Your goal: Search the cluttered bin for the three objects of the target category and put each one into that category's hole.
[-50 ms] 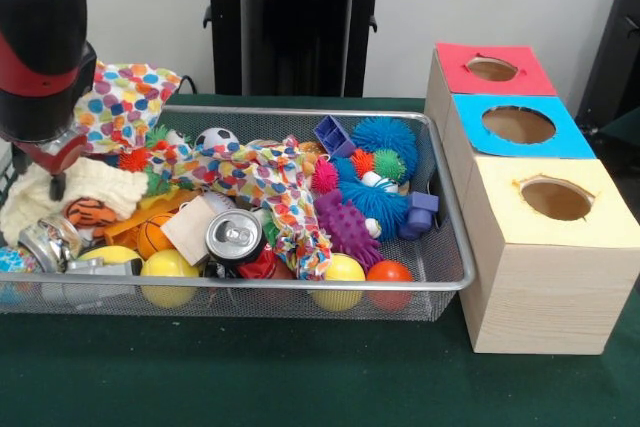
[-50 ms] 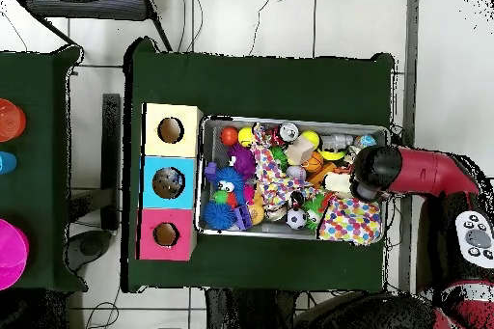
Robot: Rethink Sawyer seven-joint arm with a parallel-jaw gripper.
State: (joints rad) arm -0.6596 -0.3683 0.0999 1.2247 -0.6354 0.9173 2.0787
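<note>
Green-covered table (image 1: 300,377) fills the lower front view, pale wall behind, black pedestal column (image 1: 290,22) at the far side. Overhead view: tiled floor (image 2: 289,16) with cables around the table, second green table (image 2: 34,151) off to one side carrying a pink disc (image 2: 12,253), an orange one (image 2: 10,120) and a blue one, all cut off by the frame edge.

Arm (image 1: 40,47), red and black, comes in at the far-left corner of the front view over the bin's left end; overhead view shows it reaching across the bin's short edge. Gripper (image 1: 55,172) is at the clutter there, the fingers are wide open, can't tell whether they're holding anything.

Wire mesh bin (image 1: 440,277) sits left of centre, packed full. Just right of it, not quite touching, a wooden box row: yellow-top hole (image 1: 556,199) nearest, blue-top hole (image 1: 518,125) in the middle, red-top hole (image 1: 492,69) farthest.

Bin contents: polka-dot cloth (image 1: 125,102) at far left, another patterned cloth strip (image 1: 270,182) through the middle, cream knit item (image 1: 90,187) under the arm. Blue spiky balls (image 1: 385,137) far right, purple knobbly toy (image 1: 345,227) nearer. Drink can (image 1: 235,237) lying with its top facing us. Yellow balls (image 1: 170,267) and an orange-red ball (image 1: 390,275) along the near wall, soccer ball (image 1: 216,138) at the far wall, small basketball (image 1: 152,235) half buried. Purple block (image 1: 334,135) far centre.

Target category not identifiable; lower layers hidden.
</note>
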